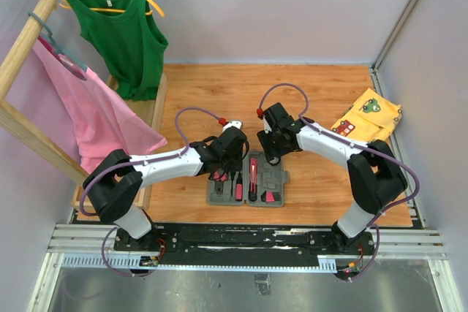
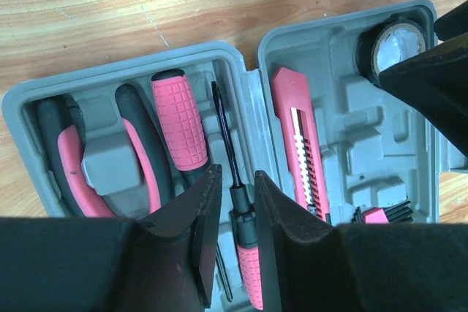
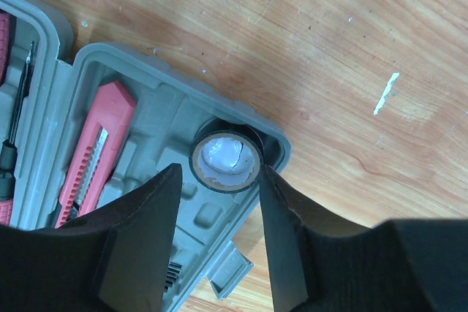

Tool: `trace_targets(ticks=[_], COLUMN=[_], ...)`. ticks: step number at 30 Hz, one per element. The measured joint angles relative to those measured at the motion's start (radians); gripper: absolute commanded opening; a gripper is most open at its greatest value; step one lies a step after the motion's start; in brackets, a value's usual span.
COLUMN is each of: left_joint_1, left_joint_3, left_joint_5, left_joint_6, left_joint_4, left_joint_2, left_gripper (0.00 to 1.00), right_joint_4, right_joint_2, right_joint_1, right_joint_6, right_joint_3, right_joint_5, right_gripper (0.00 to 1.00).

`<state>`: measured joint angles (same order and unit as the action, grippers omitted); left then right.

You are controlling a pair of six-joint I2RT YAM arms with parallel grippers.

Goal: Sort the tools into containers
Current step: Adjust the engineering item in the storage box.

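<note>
The grey case (image 1: 284,177) lies open on the wooden table. Its left half (image 2: 22,100) holds pliers (image 2: 142,158), a thick pink-handled screwdriver (image 2: 180,126) and a slim screwdriver (image 2: 241,213). My left gripper (image 2: 235,180) hangs over that slim screwdriver, jaws narrowly open on either side of its black collar, with a gap showing on the left. The right half (image 3: 197,213) holds the pink cutter (image 3: 95,144), some bits (image 2: 380,215) and the black-white disc (image 3: 227,160) in its round corner recess. My right gripper (image 3: 219,173) is open around the disc.
A yellow patterned cloth (image 1: 369,115) lies at the table's right edge. On the left stands a wooden rack (image 1: 29,27) with a green top (image 1: 124,42) and a pink garment (image 1: 88,115) on hangers. Both arms meet over the case, with the grippers (image 1: 225,173) (image 1: 272,155) close together.
</note>
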<state>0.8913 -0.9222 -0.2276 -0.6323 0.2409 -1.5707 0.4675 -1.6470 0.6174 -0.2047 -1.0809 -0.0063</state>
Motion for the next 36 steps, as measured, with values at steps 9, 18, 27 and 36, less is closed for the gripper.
trace_targets(ticks=[9,18,27,36], left_joint_1=[0.0,0.0,0.0,0.0], left_joint_3=[0.005,0.005,0.005,0.005], left_joint_5=[0.0,0.0,0.001,0.001], left_joint_6=[0.0,0.0,0.0,0.0], left_joint_4=[-0.001,-0.001,-0.001,-0.001], left_joint_2=[0.0,0.0,0.0,0.0], left_gripper=[0.29,0.29,0.29,0.28], right_joint_4=[0.004,0.005,0.005,0.013], right_joint_2=[-0.017,-0.035,-0.037,-0.049], right_joint_1=[0.002,0.003,0.003,0.003], right_joint_6=[0.003,0.005,0.005,0.005], right_joint_3=[-0.003,-0.003,-0.003,-0.012], right_joint_5=[0.008,0.011,0.011,0.016], right_gripper=[0.47,0.45,0.43,0.43])
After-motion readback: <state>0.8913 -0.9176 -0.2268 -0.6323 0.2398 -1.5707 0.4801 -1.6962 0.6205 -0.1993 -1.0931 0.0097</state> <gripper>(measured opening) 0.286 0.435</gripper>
